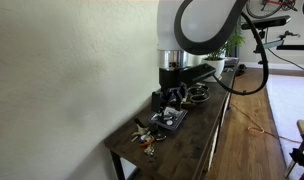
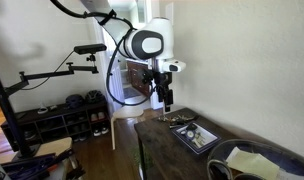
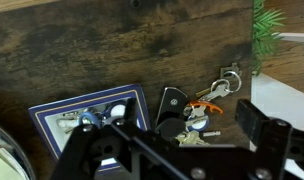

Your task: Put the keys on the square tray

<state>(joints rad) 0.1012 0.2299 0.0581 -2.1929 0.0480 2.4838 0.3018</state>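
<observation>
The keys are a jumbled bunch with a black fob, silvery keys and an orange tag, lying on the dark wooden table. They lie just beside the square tray, which is dark with a blue rim and a pale patch inside. In both exterior views the keys lie off the tray, near the table's end. My gripper hangs above the keys, open and empty, both fingers apart. It shows in both exterior views, well above the table.
A large round bowl with papers in it stands beyond the tray. The bowl sits further along the table. A wall runs along one long side. The table edge is close to the keys.
</observation>
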